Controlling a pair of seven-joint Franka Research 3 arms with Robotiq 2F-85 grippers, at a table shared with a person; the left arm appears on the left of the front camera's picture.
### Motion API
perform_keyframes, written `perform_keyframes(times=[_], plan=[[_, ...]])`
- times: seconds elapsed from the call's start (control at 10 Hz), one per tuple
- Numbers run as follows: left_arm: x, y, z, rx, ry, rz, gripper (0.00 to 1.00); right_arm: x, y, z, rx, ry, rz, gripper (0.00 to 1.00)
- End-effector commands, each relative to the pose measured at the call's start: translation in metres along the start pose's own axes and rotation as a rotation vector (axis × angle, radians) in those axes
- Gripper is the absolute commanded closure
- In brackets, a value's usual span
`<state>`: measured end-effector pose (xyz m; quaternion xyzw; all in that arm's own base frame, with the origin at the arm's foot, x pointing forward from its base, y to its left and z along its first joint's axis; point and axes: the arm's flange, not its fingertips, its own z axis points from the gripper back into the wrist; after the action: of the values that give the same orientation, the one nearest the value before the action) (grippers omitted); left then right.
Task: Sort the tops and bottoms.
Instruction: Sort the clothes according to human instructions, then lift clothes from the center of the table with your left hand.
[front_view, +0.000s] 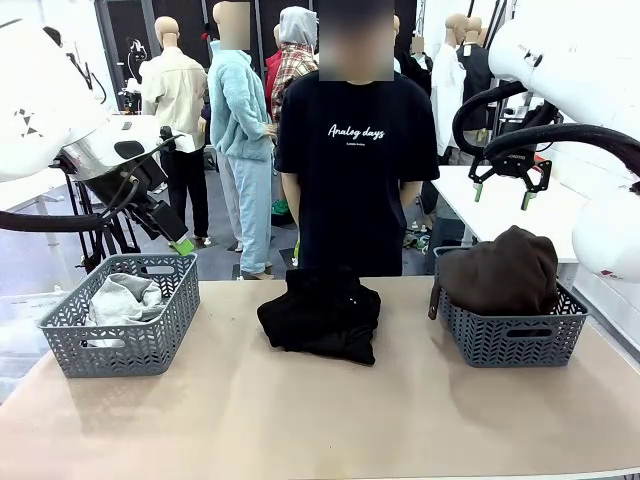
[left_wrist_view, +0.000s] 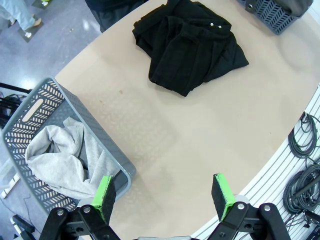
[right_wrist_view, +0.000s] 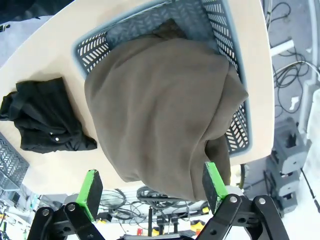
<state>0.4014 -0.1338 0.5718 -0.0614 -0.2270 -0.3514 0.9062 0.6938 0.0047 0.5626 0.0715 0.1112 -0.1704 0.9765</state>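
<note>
A black garment (front_view: 322, 315) lies bundled at the middle of the table, also seen in the left wrist view (left_wrist_view: 192, 47) and the right wrist view (right_wrist_view: 42, 117). A light grey garment (front_view: 125, 298) lies in the left grey basket (front_view: 120, 345), seen from above (left_wrist_view: 65, 160). A dark brown garment (front_view: 505, 272) is heaped in the right grey basket (front_view: 515, 340) and spills over its rim (right_wrist_view: 160, 105). My left gripper (left_wrist_view: 164, 196) hangs open above the table's near left, by the left basket. My right gripper (front_view: 511, 190) hangs open high above the brown garment (right_wrist_view: 152, 184).
A person in a black T-shirt (front_view: 352, 165) with white lettering stands at the far side of the table, arms down. The beige tabletop (front_view: 320, 410) stretches between the baskets. Cables (left_wrist_view: 302, 165) lie on a white slatted surface off the table's near edge.
</note>
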Motion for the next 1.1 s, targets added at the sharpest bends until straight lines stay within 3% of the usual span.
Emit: perform_keyframes(times=[0.0, 1.0], plan=[[-0.0009, 0.0013, 0.0011, -0.014, -0.006, -0.009, 0.00, -0.0005, 0.0023, 0.0013, 0.003, -0.007, 0.006, 0.00], [-0.0009, 0.0013, 0.0011, -0.014, -0.006, -0.009, 0.00, -0.0005, 0.0023, 0.0013, 0.003, -0.007, 0.006, 0.00]])
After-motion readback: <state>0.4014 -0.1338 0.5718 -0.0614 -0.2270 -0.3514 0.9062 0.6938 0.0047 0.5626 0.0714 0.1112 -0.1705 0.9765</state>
